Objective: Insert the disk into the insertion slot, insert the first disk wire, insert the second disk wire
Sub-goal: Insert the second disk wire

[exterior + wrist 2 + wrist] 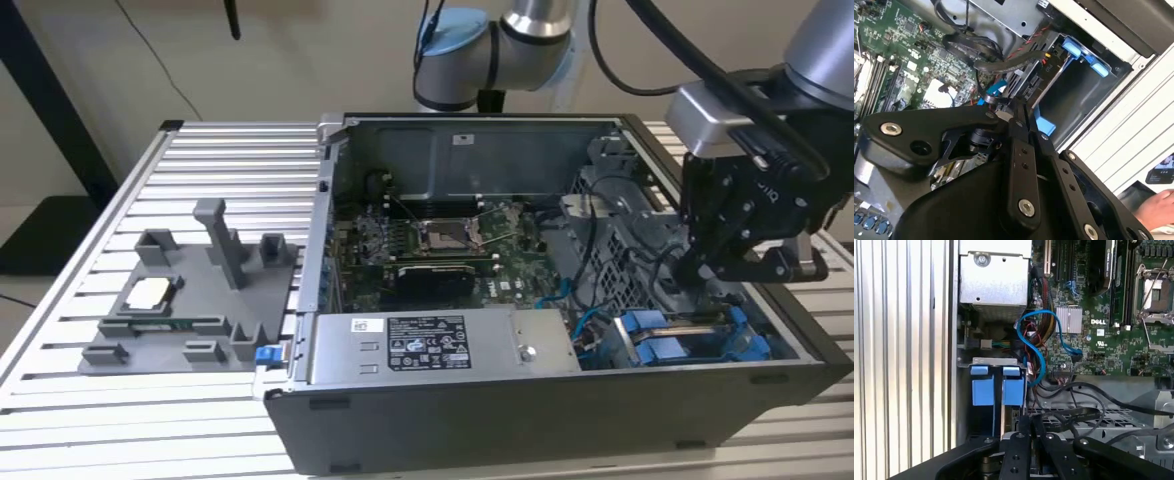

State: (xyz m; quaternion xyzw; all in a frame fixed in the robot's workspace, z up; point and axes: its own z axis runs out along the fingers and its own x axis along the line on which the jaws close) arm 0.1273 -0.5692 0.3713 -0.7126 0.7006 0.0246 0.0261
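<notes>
In the exterior view, my black gripper (705, 268) hangs inside the open computer case, just above the insertion slot (694, 338) with its blue rails. In both wrist views the fingers (1018, 131) are nearly shut. Their tips sit at a black cable, right beside the bay. Whether they pinch it I cannot tell. The disk (1035, 82) rests in the slot (1079, 92), its connector edge facing the gripper, with blue bracket tabs (1014, 390) over it. The blue wire (1033, 347) loops from the motherboard toward the bay.
The grey power-supply box (441, 345) lies along the case's front. The motherboard (441, 245) with its silver socket fills the middle. Black cables (1079, 412) cross near the gripper. A grey fixture (187, 290) sits on the slatted table at the exterior view's left. A person's hand (1154, 210) is outside the case.
</notes>
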